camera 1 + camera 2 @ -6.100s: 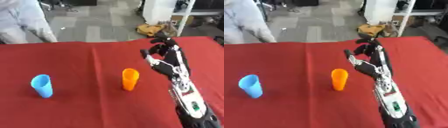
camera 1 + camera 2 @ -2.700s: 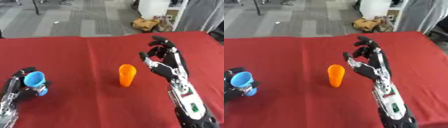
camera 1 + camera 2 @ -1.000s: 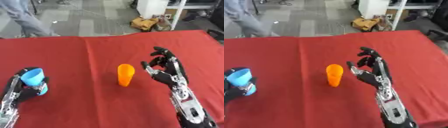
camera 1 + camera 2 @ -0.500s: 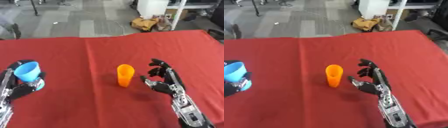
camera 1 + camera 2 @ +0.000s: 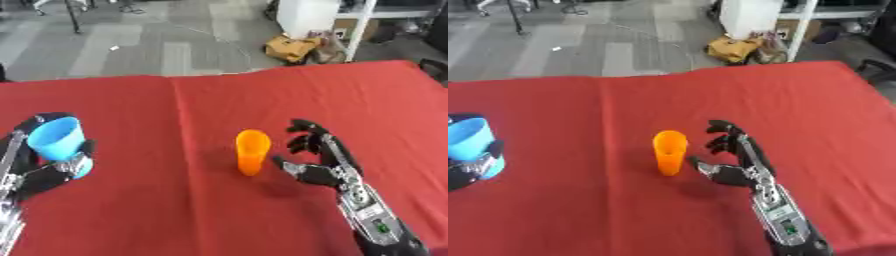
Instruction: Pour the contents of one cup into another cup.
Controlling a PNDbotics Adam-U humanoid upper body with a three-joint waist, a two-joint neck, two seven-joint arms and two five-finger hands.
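My left hand (image 5: 44,172) grasps the blue cup (image 5: 58,144), my right hand (image 5: 319,162) spread beside the orange cup (image 5: 251,152); pouring not yet begun.

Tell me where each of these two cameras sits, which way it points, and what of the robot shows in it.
Left eye view: in the robot's head, looking down at the red table; the left hand is curled round the blue cup, and the right hand is open beside the orange cup.
Right eye view: same head, set slightly to the right, facing the same way; the blue cup sits at the picture's left edge, with little of the left hand showing.
Shared: both cups, the right hand, the table and the grey floor beyond.
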